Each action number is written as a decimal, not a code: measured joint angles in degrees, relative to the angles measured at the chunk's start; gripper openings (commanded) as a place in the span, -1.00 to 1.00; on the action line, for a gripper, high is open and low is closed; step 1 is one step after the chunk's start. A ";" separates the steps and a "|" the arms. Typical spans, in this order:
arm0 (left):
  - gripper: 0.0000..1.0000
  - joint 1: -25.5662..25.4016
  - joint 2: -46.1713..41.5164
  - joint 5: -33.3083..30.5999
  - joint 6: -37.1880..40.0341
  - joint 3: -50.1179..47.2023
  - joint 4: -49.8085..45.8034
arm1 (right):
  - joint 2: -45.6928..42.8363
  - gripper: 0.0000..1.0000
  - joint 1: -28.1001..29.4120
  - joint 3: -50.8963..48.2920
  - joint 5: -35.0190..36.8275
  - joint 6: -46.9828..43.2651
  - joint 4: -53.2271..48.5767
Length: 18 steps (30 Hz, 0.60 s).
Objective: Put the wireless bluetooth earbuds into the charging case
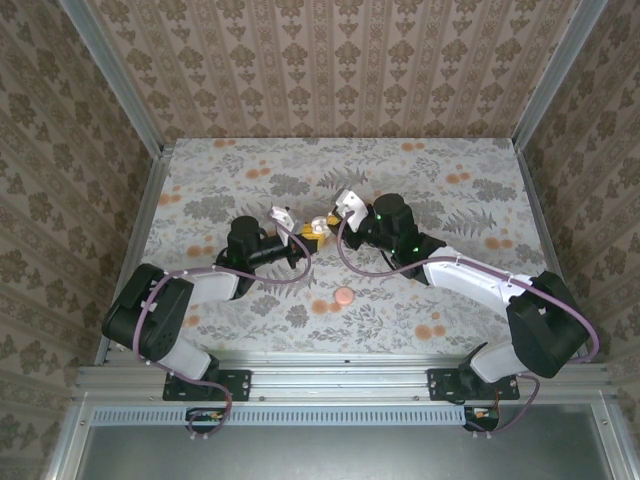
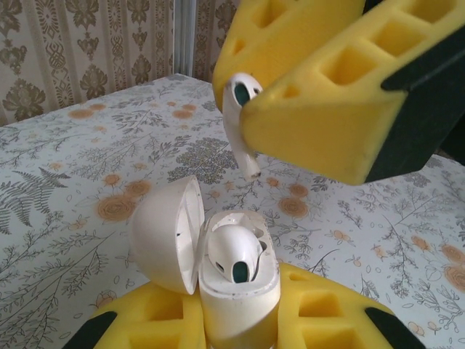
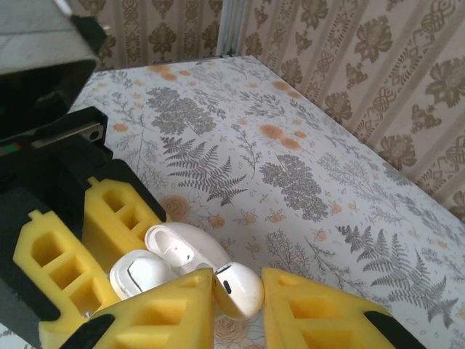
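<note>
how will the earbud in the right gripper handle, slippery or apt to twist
The earbud looks glossy and rounded, so it could pivot or slip in the right gripper. Small and hard-shelled, probably stiff and light. Its free-hanging stem might twist it if it catches the charging case.

Robot test cell in a lab, dressed up to look homely. Bare silver aluminium extrusion posts frame the corners. Beige damask wallpaper panels fill in three sides. The worktop wears a grey-and-orange fern-and-flower printed sheet. My two black-and-white arms are bolted to a slotted aluminium rail along the worktop's near edge, with lilac cables looping loose from them.
</note>
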 measured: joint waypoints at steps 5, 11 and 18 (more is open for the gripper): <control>-0.72 0.11 -0.24 0.35 0.00 0.00 -0.33 | 0.00 -0.55 0.02 -0.35 -1.57 -3.34 0.24; -0.72 0.11 -1.03 0.59 0.00 0.00 -0.39 | 0.00 -0.56 0.02 -0.37 -2.54 -3.39 1.84; -0.72 0.11 -1.75 0.66 -0.13 0.00 -0.28 | 0.00 -0.55 0.02 -0.37 -3.72 -2.51 3.34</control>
